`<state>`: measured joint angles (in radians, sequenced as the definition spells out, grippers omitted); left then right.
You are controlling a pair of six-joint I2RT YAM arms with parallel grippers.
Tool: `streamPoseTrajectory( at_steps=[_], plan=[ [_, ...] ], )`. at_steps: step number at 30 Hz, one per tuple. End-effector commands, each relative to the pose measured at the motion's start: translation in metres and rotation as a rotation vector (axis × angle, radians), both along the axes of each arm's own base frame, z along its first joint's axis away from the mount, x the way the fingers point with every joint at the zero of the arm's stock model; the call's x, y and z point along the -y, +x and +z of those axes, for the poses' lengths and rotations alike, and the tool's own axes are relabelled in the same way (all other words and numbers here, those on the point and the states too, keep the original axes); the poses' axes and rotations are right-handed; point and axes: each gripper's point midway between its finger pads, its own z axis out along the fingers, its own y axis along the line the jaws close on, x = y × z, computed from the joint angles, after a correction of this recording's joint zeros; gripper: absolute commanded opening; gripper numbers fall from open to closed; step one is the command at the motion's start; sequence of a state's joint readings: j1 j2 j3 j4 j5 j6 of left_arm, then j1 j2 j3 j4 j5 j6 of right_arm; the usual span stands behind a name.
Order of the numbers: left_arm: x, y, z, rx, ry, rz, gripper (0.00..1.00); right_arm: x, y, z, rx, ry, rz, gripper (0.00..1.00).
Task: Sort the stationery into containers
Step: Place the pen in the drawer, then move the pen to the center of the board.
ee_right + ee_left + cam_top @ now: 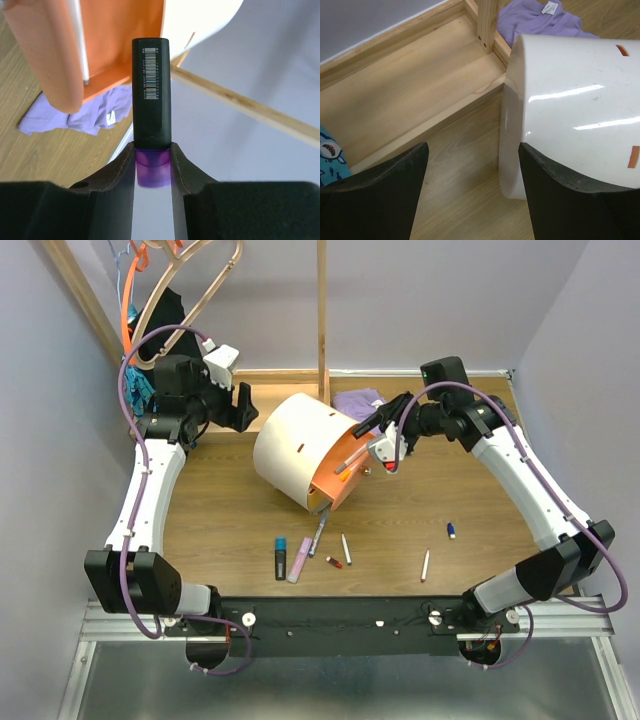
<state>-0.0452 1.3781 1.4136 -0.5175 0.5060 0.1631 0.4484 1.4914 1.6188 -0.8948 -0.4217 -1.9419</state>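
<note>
The cream-white drum container (298, 443) lies tilted mid-table, its orange drawer (342, 478) pulled open with a pen inside. My right gripper (376, 423) is shut on a black marker with a purple cap (151, 100) and holds it in the air just beside the open drawer (120, 45). My left gripper (243, 408) is open and empty at the drum's left side; in the left wrist view its right finger (560, 200) stands next to the drum wall (570, 100). Loose on the table lie a black-and-blue marker (281, 558), a pink marker (300, 560), a grey pen (318, 535) and white pens (346, 548) (425, 565).
A purple cloth (358, 400) lies behind the drum. A wooden tray (410, 90) and an upright wooden post (322, 310) stand at the back. A small red item (333, 562) and a small blue item (452, 530) lie near the front.
</note>
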Motion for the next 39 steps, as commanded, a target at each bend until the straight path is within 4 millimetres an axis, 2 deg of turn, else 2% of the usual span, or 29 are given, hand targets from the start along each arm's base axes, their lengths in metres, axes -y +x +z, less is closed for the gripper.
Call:
streamPoseTrajectory(
  at_steps=[1,4,7,8,9,11,17,20,22,23,24,25,27,29,30,31,32,33,36,38,39],
  plan=[
    [0.000,0.000,0.010,0.026,-0.027,-0.003,0.82,-0.011,-0.021,0.003,0.029,-0.006,0.167,0.12],
    [0.000,0.003,0.010,0.023,-0.034,0.002,0.82,-0.018,-0.027,-0.002,0.045,0.014,0.218,0.16],
    [0.001,0.005,0.009,0.019,-0.037,0.002,0.82,-0.030,-0.032,0.009,0.086,0.084,0.282,0.33],
    [0.001,0.005,0.009,0.019,-0.040,0.002,0.82,-0.033,-0.034,0.011,0.094,0.103,0.296,0.46],
    [0.001,0.006,0.008,0.016,-0.043,0.003,0.82,-0.037,-0.037,0.017,0.107,0.134,0.311,0.49],
    [0.001,0.006,0.007,0.015,-0.043,0.003,0.82,-0.039,-0.032,0.020,0.142,0.159,0.300,0.53],
    [0.000,0.008,0.005,0.007,-0.041,0.008,0.82,-0.033,-0.010,0.038,0.200,0.229,0.170,0.56],
    [-0.001,0.008,0.004,0.001,-0.035,0.013,0.82,-0.021,0.008,0.051,0.207,0.276,0.024,0.56],
    [-0.014,0.010,-0.002,-0.025,-0.028,0.110,0.82,-0.007,0.024,0.062,0.182,0.346,-0.138,0.56],
    [-0.020,0.009,-0.007,-0.051,-0.030,0.167,0.82,0.000,0.031,0.063,0.165,0.374,-0.204,0.56],
    [-0.039,0.005,-0.022,-0.090,-0.005,0.290,0.82,0.012,0.039,0.064,0.156,0.398,-0.305,0.56],
    [-0.045,-0.001,-0.033,-0.130,-0.010,0.349,0.82,0.017,0.045,0.068,0.098,0.511,-0.409,0.56],
    [-0.056,-0.029,-0.071,-0.283,-0.021,0.471,0.81,0.034,0.054,0.067,0.056,0.606,-0.574,0.56],
    [-0.054,-0.056,-0.096,-0.412,-0.054,0.522,0.80,0.041,0.056,0.060,-0.062,0.753,-0.720,0.57],
    [-0.053,-0.072,-0.112,-0.465,-0.063,0.539,0.79,0.051,0.059,0.056,-0.075,0.797,-0.809,0.60],
    [-0.051,-0.080,-0.119,-0.499,-0.084,0.554,0.78,0.053,0.059,0.053,-0.128,0.888,-0.873,0.61],
    [-0.050,-0.090,-0.127,-0.541,-0.092,0.567,0.76,0.059,0.061,0.039,-0.150,0.911,-0.939,0.64],
    [-0.047,-0.101,-0.139,-0.588,-0.106,0.577,0.76,0.064,0.063,0.038,-0.157,0.954,-0.982,0.70],
    [-0.037,-0.121,-0.160,-0.684,-0.130,0.564,0.75,0.079,0.071,0.032,-0.180,1.105,-1.145,0.79],
    [-0.021,-0.131,-0.170,-0.734,-0.153,0.520,0.74,0.090,0.080,0.015,-0.231,1.158,-1.275,0.80],
    [-0.015,-0.139,-0.181,-0.765,-0.149,0.505,0.74,0.091,0.083,0.022,-0.244,1.193,-1.298,0.81]
  ],
)
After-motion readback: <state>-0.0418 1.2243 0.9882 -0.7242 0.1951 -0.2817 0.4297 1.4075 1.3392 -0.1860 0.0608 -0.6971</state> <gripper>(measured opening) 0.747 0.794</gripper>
